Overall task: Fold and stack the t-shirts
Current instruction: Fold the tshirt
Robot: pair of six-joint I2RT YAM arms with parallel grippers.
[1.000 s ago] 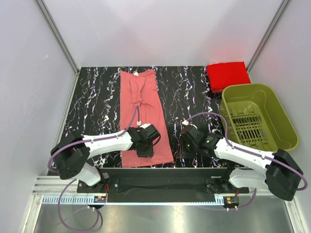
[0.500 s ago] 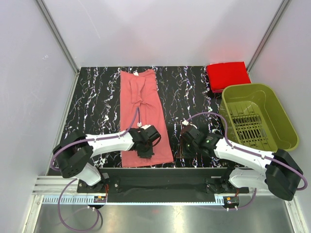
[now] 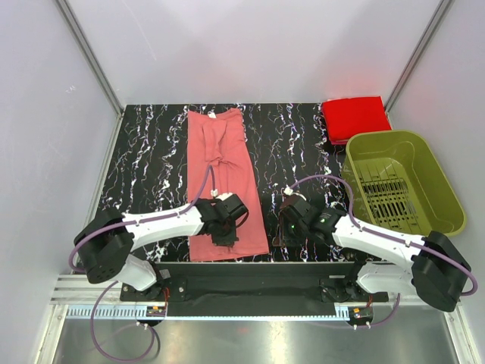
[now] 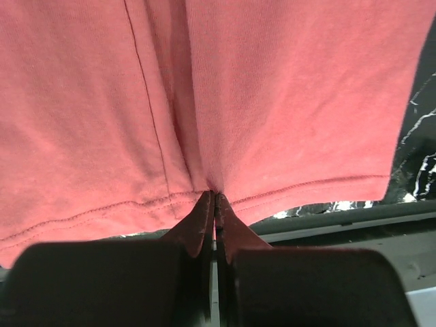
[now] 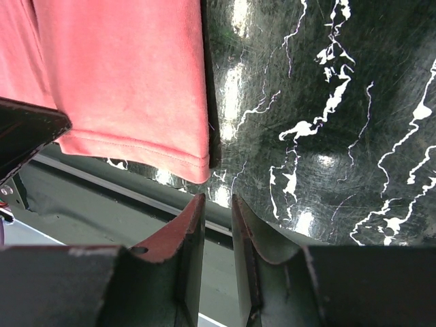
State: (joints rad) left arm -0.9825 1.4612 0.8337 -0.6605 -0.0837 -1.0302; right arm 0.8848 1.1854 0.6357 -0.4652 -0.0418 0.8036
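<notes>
Left claw (image 4: 214,204) clamped on pink shirt (image 4: 272,102) at its near hem.
Shirt spreads toward 12 o'clock from the tips; right claw (image 5: 216,204), slightly apart, holds nothing.

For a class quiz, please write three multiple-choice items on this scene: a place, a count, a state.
1. Where is the red t-shirt? A) behind the green basket B) inside it C) hanging off the near edge
2. How many t-shirts show? A) one B) two C) three
3. The left fingers are: A) wide open B) shut on the pink t-shirt's hem C) shut on nothing
Answers: 1 A, it lies folded past the far rim; 2 B, one red, one pink; 3 B, the hem is pinched between the tips.
</notes>
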